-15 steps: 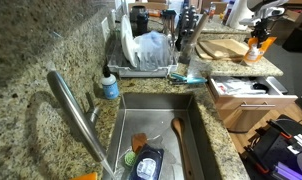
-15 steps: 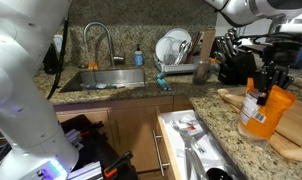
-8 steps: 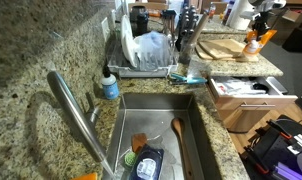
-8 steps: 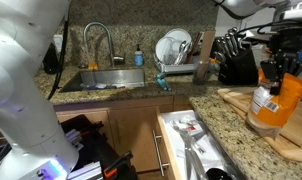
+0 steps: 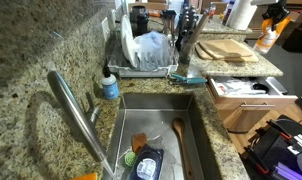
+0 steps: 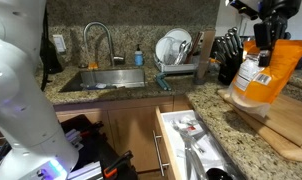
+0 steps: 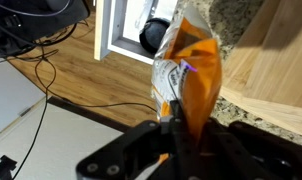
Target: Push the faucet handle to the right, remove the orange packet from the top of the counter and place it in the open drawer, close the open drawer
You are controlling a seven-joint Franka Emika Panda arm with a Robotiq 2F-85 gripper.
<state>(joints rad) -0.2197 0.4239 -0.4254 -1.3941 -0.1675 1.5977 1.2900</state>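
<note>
- One orange packet [image 6: 263, 75] hangs from your gripper [image 6: 264, 40], whose jaws are clamped on the packet's top edge. The bag dangles clear of the counter [image 6: 206, 108] in both exterior views.
- Below the gripper and off to one side lies the wooden cutting board [image 6: 283, 122]. The packet's lower end is higher than the board and does not touch it.
- Lower than the gripper and off to one side, past the counter edge, the open drawer [image 6: 163, 140] stands pulled out with utensils inside.
- From the wrist view, the packet [image 7: 187, 75] stretches away from your gripper [image 7: 183, 125]. The drawer [image 7: 119, 35] shows beyond the packet, and the cutting board [image 7: 276, 70] lies beside it.
- Well away from the gripper, beyond the cutting board, stands the knife block [image 6: 229, 55].
- Well away from the gripper, across the counter, the faucet [image 5: 76, 112] arches over the sink [image 5: 156, 108]. Its handle stands up beside the spout.
- Between the gripper and the faucet sits the dish rack [image 5: 146, 52], loaded with plates.
</note>
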